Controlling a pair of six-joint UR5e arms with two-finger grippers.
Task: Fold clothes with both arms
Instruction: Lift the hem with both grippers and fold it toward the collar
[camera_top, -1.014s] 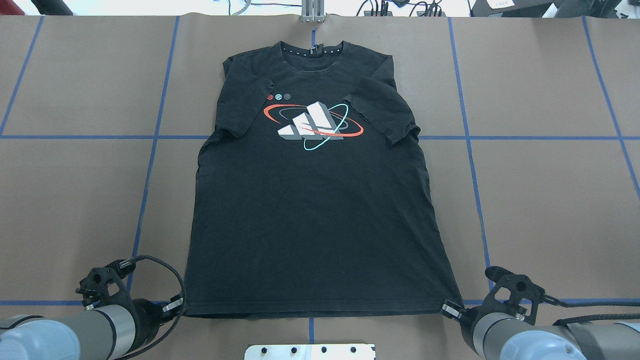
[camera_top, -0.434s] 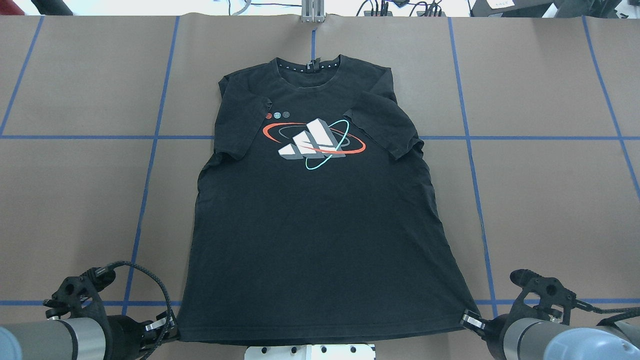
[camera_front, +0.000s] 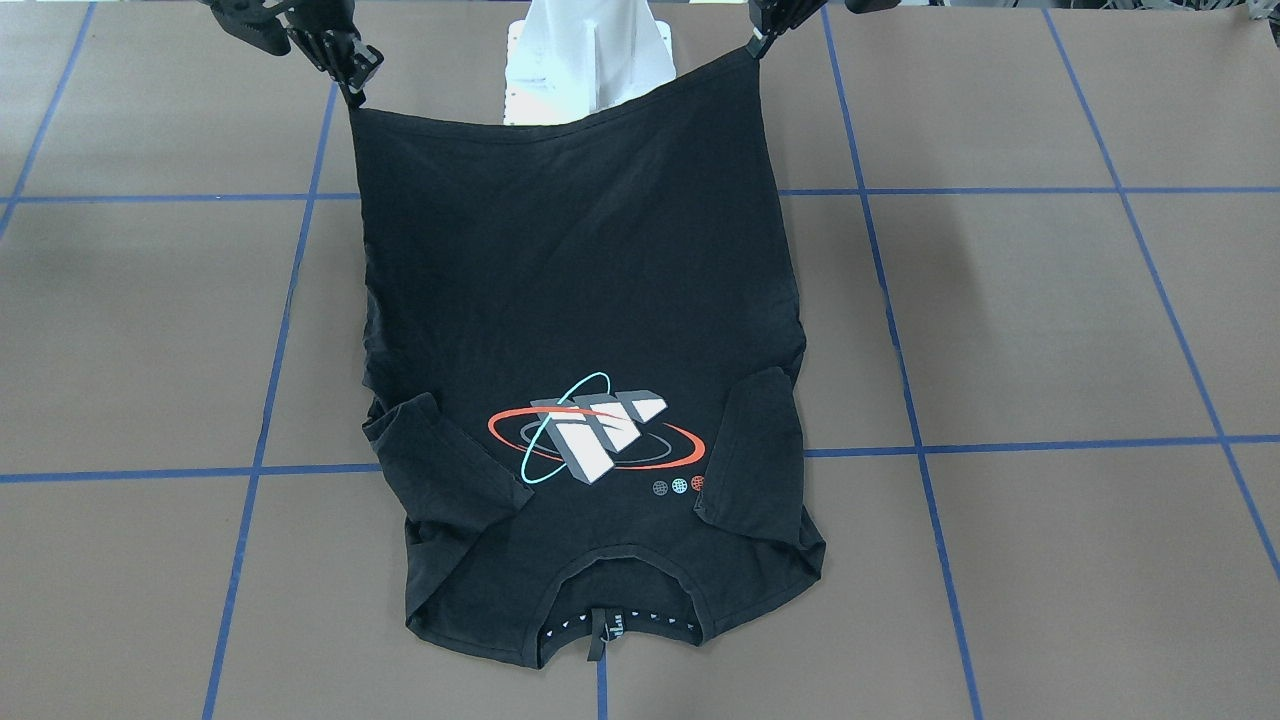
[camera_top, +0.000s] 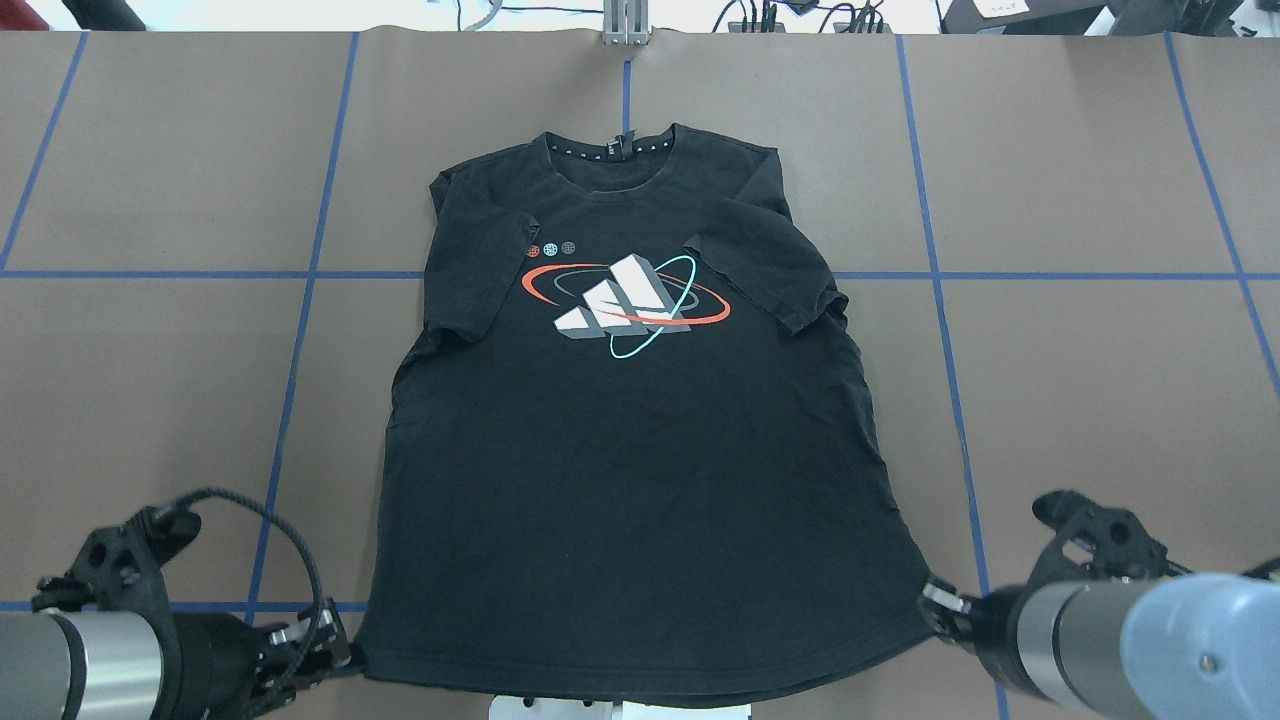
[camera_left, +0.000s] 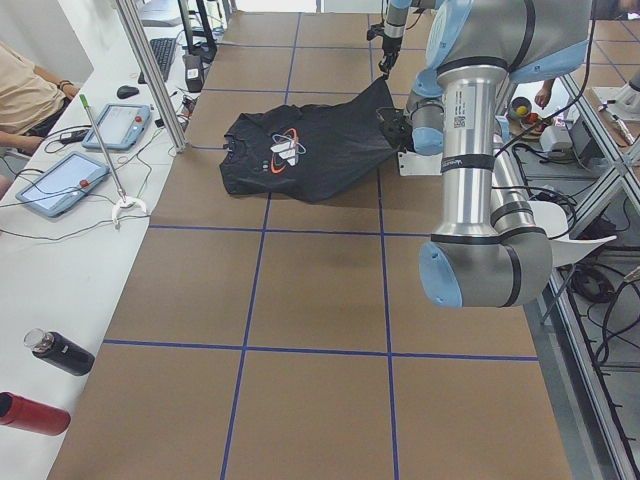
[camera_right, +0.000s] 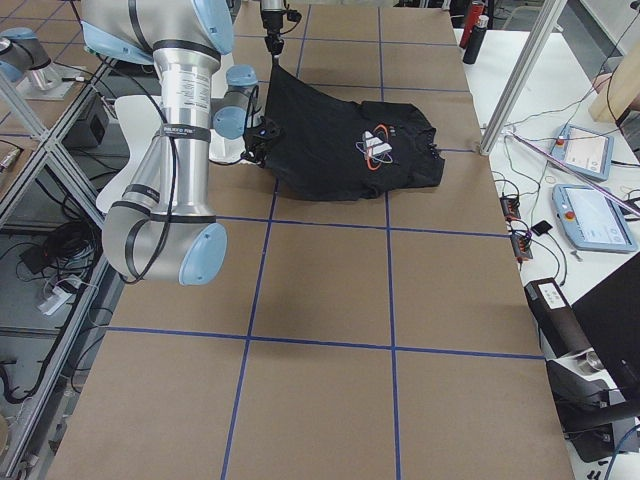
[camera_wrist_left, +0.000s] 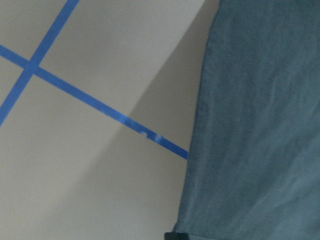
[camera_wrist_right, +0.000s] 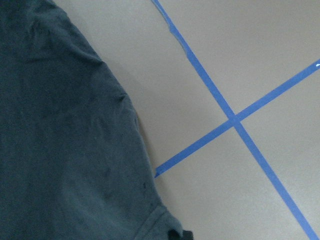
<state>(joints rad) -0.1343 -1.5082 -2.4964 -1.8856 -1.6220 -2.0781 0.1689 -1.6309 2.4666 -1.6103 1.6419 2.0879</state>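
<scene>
Only the grasp is done: the left tool (camera_top: 335, 645) and right tool (camera_top: 935, 605) each pinch a hem corner of the shirt (camera_top: 620, 450), lifted at the counter's (camera_top: 1100, 400) robot-side edge, its collar (camera_top: 610, 150) flat near the far edge. Both sleeves (camera_top: 770, 265) lie turned inward; the hem-to-collar fold looks not yet made.

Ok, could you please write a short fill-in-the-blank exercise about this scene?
The black short-sleeved T-shirt lies with its white, red-orange and cyan orbit logo facing ____.
The black two-finger left gripper and right gripper each pinch a corner of its bottom ____.
Its round collar points ____ from the robot.
Missing words: up, hem, away.
</scene>
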